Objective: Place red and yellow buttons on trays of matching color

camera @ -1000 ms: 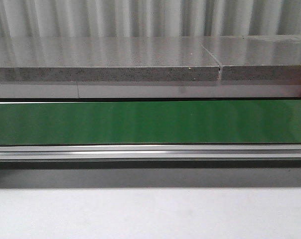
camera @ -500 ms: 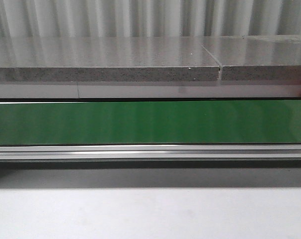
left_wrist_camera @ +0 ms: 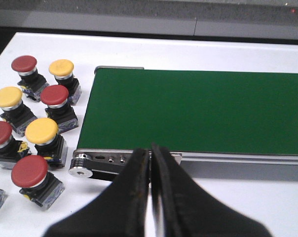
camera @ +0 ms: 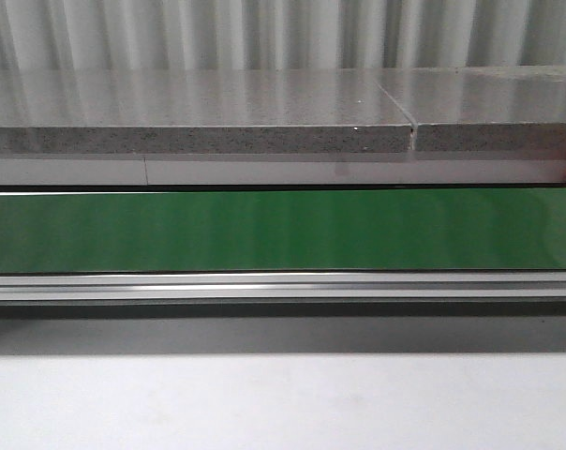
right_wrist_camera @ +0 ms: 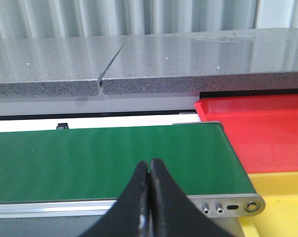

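While both arms stay out of the front view, that view shows only the green belt [camera: 283, 230] running left to right across the scene, a metal rail [camera: 283, 286] along its near edge, the white tabletop [camera: 283, 403] in front, a grey stone ledge [camera: 199, 117] behind it with a pale corrugated backdrop beyond, and a corner of the red tray at the right edge. Nothing lies on the belt anywhere that shows.

Seen from the left wrist, the left tool [left_wrist_camera: 150, 163] has its two dark fingers pressed together with nothing between them, hovering over the near rail by the belt's left end. Just beyond that end, on the white tabletop, stands a cluster of buttons on black bases: red buttons [left_wrist_camera: 54, 95] and yellow buttons [left_wrist_camera: 41, 130] mixed together, packed close and some touching. The roller [left_wrist_camera: 82, 165] at the belt's corner sits between the tool and the nearest red one.

Seen from the right wrist, the right tool [right_wrist_camera: 149, 170] is likewise closed and empty, above the near rail close to the belt's right end. Past that end lie the red tray [right_wrist_camera: 257, 133], farther away, and the yellow tray [right_wrist_camera: 282, 202], nearer, edge to edge and both empty. The stone ledge rises just behind the red tray, while the belt surface is open along its whole visible length.
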`<state>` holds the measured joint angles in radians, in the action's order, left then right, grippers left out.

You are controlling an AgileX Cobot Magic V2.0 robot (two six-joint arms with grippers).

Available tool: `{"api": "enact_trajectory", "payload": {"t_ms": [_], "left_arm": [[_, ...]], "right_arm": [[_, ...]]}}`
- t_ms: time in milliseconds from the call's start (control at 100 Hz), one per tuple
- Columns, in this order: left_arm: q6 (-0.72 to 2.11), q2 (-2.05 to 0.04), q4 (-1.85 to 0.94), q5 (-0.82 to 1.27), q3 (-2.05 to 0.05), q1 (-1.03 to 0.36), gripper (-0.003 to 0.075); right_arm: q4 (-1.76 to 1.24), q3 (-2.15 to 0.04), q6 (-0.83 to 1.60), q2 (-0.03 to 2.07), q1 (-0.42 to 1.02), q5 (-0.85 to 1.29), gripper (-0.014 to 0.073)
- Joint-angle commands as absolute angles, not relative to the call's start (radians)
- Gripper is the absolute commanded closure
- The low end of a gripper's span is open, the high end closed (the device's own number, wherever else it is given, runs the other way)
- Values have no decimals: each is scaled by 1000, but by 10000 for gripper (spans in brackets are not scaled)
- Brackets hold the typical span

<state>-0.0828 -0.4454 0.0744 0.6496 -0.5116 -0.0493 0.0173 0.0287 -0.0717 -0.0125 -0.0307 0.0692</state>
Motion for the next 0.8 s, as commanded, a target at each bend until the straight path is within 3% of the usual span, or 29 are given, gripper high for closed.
{"api": "enact_trajectory", "payload": {"t_ms": [0, 100, 180, 420, 790], "left_arm": [[-97, -521, 67, 581, -565, -50, 589], [-97, -591, 67, 572, -586, -50, 393], [-104, -637, 67, 564, -605, -50, 301], [-203, -788, 69, 642, -716, -8, 300], [-200, -984, 13, 861, -859, 255, 300]], "right_arm": [[24, 12, -73, -21, -32, -15, 699], [24, 12, -73, -21, -32, -15, 699], [24, 12, -73, -21, -32, -15, 699], [24, 12, -73, -21, -32, -15, 699], [24, 12, -73, -21, -32, -15, 699]]}}
